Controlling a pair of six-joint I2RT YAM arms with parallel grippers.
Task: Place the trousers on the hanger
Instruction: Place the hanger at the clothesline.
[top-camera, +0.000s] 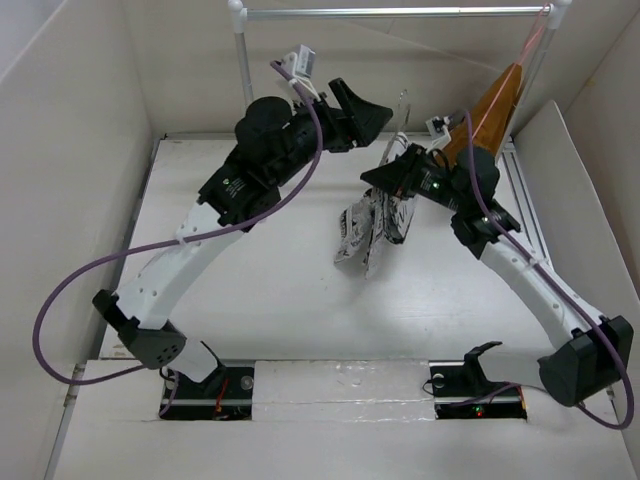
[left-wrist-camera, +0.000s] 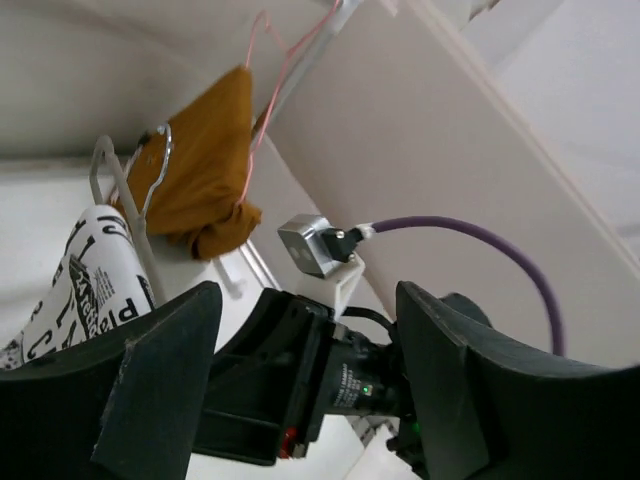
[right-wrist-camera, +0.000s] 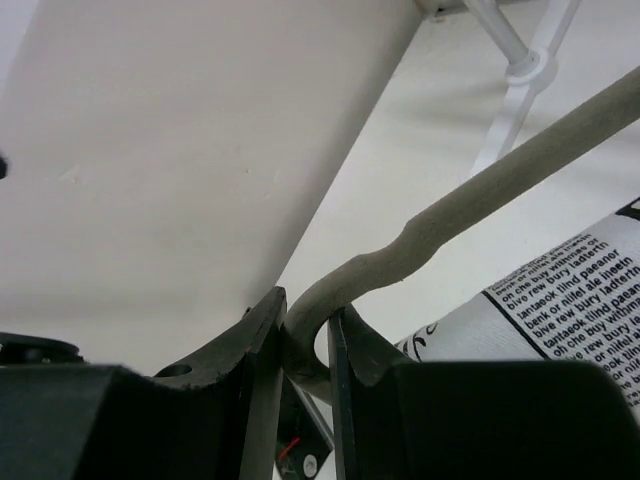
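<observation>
The trousers (top-camera: 368, 232), white with black newsprint, hang folded over the hanger (top-camera: 403, 108), a thin grey wire one held above the table's middle. My right gripper (top-camera: 388, 176) is shut on the hanger; in the right wrist view its jaws (right-wrist-camera: 305, 312) pinch a bend of the grey wire (right-wrist-camera: 450, 205), with the trousers (right-wrist-camera: 560, 300) just to the right. My left gripper (top-camera: 362, 110) is open and empty, raised to the left of the hanger. In the left wrist view its fingers (left-wrist-camera: 170, 380) stand wide apart, with the trousers (left-wrist-camera: 90, 270) and hanger wire (left-wrist-camera: 130, 195) beyond.
A clothes rail (top-camera: 400, 12) spans the back on white posts (top-camera: 240, 70). An orange-brown garment (top-camera: 490, 110) on a pinkish hanger (left-wrist-camera: 265, 60) hangs at its right end. White walls enclose the table (top-camera: 260, 290).
</observation>
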